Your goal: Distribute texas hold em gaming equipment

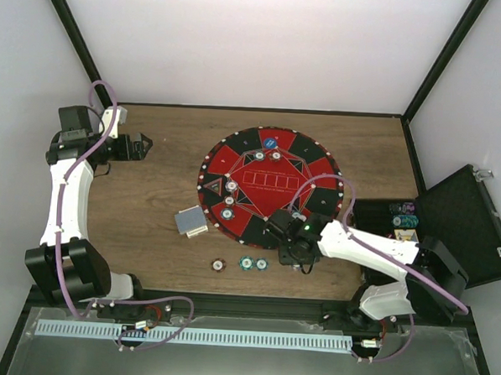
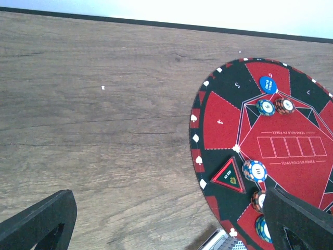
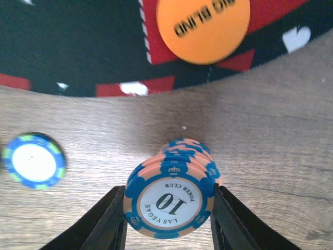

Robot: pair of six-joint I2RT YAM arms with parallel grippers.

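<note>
**Left-to-right view of the desk.** At the far left, the left claw (image 1: pixel 144 142) hovered over bare desk (image 1: pixel 147 232), well apart from the mat. Its fingers (image 2: pixel 36 224) were spread wide and held nothing.

A deck of grey-backed cards (image 1: pixel 191 221) lay on the desk just beside the near-left rim of the round red-and-black mat (image 1: pixel 314 170).

On the mat:
- A triangular marker (image 1: pixel 212 185) sat at the left rim, next to a row of three chips (image 1: pixel 230 201).
- A blue disc (image 1: pixel 270 141) lay near the far rim, with a pair of chips (image 1: pixel 258 155) just inside it.

Three loose chips (image 1: pixel 246 262) rested on the desk off the mat's near edge.

To their right, the right claw (image 1: pixel 293 255) was lowered at the mat's near rim. It had narrowed onto a stack of orange-and-blue chips (image 3: pixel 170 200), with one of its black fingers (image 3: pixel 106 224) against each side of the top chip, marked "10". Whether the stack rested on the desk or was raised could not be told from the wrist view.

An orange disc (image 3: pixel 203 28) reading "BIG BLIND" lay on the mat just beyond the stack. One teal-edged chip (image 3: pixel 34 161) lay apart on the wood.

At the far right stood an open black case (image 1: pixel 467 224) with further chips (image 1: pixel 404 214) inside.
</note>
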